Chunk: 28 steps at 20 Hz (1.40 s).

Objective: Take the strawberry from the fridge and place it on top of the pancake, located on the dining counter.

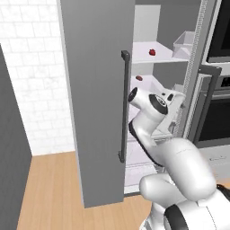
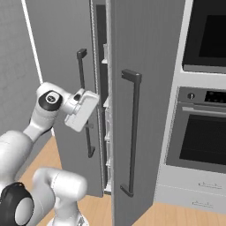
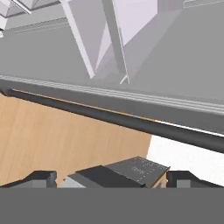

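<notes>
The fridge [image 1: 96, 90] stands with its right door swung partly open, showing white shelves. A small red strawberry [image 1: 152, 52] lies on the upper shelf. On the shelf below is a second small dark red piece [image 1: 139, 77], too small to name. My white hand [image 1: 172, 96] is at the fridge opening, below and right of both. It also hangs by the gap between the doors [image 2: 82, 110]. My gripper [image 3: 114, 178] is open, its fingertips [image 3: 41, 177] wide apart with nothing between. A dark door handle [image 3: 131, 122] crosses just ahead. The pancake and dining counter are out of view.
A built-in oven stack [image 2: 205, 132] stands right of the fridge. A clear bin [image 1: 186, 41] sits on the inside of the open door at the right. The shut door's bar handle [image 1: 124, 108] is left of my arm. A white brick wall [image 1: 31, 67] and wooden floor [image 1: 49, 188] lie left.
</notes>
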{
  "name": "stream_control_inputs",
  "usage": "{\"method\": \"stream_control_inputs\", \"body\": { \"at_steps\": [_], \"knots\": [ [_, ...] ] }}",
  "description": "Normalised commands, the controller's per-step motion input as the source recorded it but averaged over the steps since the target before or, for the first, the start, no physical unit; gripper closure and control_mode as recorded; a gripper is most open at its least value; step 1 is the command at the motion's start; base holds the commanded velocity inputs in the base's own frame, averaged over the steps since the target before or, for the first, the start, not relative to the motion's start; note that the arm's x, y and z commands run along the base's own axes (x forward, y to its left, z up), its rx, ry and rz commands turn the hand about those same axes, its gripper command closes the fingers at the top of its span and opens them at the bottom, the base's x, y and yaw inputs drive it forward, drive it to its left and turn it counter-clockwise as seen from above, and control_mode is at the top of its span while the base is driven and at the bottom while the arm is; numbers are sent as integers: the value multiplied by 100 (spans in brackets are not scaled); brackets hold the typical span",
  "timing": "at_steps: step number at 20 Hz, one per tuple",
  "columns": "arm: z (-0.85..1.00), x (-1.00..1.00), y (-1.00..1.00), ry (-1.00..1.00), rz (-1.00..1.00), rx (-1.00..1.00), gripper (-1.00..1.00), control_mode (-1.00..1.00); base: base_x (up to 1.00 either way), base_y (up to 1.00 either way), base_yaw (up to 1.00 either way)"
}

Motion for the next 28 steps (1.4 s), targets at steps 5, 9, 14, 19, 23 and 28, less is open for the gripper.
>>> {"method": "stream_control_inputs", "body": {
  "at_steps": [5,9,14,19,23,28],
  "knots": [
    [-1,37,0,2,0,-2,-100,-100,0,0,0],
    [-9,44,-4,1,0,-1,-100,-100,0,0,0],
    [-15,41,-36,1,0,-1,-100,-100,0,0,0],
    [-13,34,-41,0,0,0,-100,-100,0,0,0],
    [-5,-5,-71,0,0,0,-100,-100,0,0,0],
    [0,-32,-90,0,0,0,-100,-100,0,0,0]
  ]
}}
